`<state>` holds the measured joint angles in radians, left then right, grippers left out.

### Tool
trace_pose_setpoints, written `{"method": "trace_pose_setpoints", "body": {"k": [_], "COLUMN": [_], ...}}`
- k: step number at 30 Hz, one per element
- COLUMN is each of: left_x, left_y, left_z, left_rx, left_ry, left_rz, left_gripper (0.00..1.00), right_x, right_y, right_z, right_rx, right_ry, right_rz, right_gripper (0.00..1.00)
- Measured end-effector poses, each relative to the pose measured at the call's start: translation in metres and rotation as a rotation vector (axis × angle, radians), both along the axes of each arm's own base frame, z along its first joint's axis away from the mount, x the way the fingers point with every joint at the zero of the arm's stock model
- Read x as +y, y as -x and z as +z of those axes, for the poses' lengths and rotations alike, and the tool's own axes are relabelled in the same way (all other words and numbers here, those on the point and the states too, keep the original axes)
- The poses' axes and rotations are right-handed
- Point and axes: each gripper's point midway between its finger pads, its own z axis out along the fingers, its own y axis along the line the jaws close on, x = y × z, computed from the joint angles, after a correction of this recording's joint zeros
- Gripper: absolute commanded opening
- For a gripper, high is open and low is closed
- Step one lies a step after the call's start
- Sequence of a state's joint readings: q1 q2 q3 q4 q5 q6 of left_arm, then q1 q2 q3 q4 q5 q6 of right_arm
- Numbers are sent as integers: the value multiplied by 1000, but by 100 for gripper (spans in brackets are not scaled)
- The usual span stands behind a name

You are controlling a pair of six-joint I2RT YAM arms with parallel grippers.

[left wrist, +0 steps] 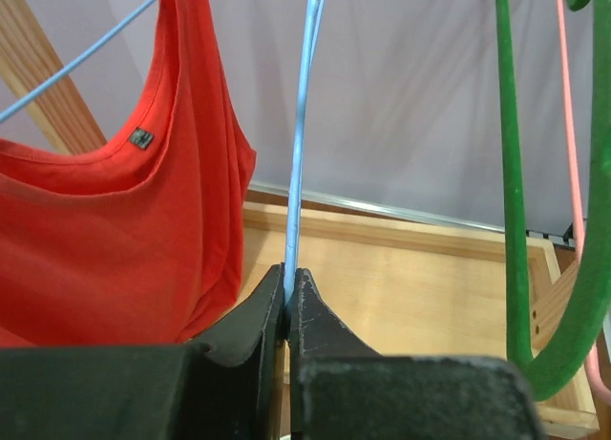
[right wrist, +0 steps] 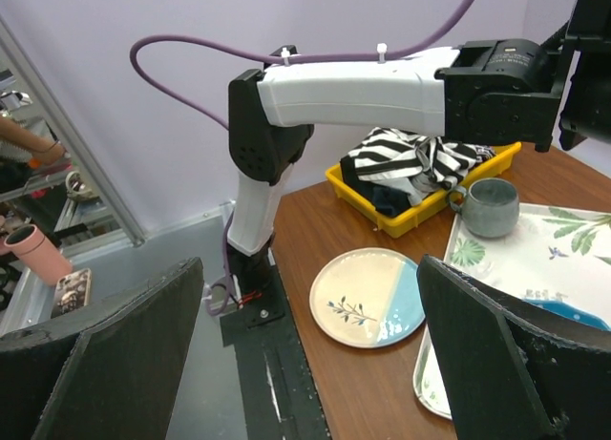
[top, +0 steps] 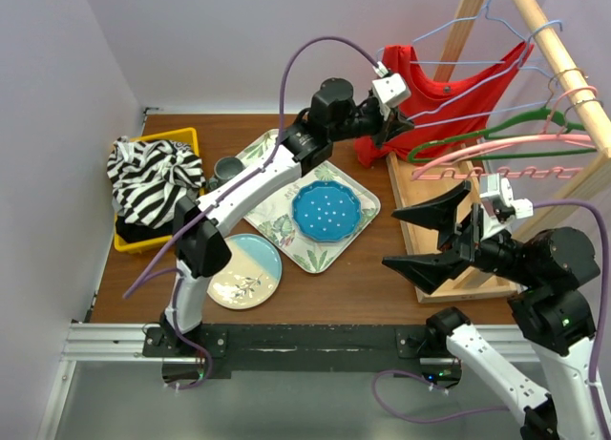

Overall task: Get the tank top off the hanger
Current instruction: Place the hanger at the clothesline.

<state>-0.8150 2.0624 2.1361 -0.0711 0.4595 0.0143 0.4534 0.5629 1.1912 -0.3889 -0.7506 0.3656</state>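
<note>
Upper right, the red tank top [top: 422, 77] hangs on a blue hanger [left wrist: 298, 154]; the left hand [left wrist: 288, 280] clenches the wire of another, empty one. The right hand [top: 391, 238], released, should slide a strap off while the hanger is steadied.

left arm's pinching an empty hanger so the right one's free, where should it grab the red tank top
Probably the shoulder strap of the tank top, coming from the table side: it is a narrow band draped over the blue hanger, clear of the shut left gripper, so the open right gripper could pinch it and slide it off.
</note>
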Motion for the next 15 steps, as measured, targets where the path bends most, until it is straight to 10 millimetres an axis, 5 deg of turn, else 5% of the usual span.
{"method": "trace_pose_setpoints", "body": {"k": [2, 6, 12, 15], "left_x": [0, 1, 19, 38], "left_y": [-1, -4, -4, 5], "left_z": [-6, -6, -25, -34], "left_rx": [20, 36, 66, 75], "left_ry": [-11, -7, -37, -50], "left_rz": [6, 28, 104, 144], "left_gripper": [16, 50, 85, 90], "right_x": [0, 0, -6, -7], "right_y": [-1, -3, -11, -26], "right_z": [1, 5, 13, 13], "right_rx": [2, 3, 0, 22], "right_ry": [0, -6, -30, -35], "right_rz": [-1, -14, -80, -135], "right_gripper": [99, 99, 99, 99]}}
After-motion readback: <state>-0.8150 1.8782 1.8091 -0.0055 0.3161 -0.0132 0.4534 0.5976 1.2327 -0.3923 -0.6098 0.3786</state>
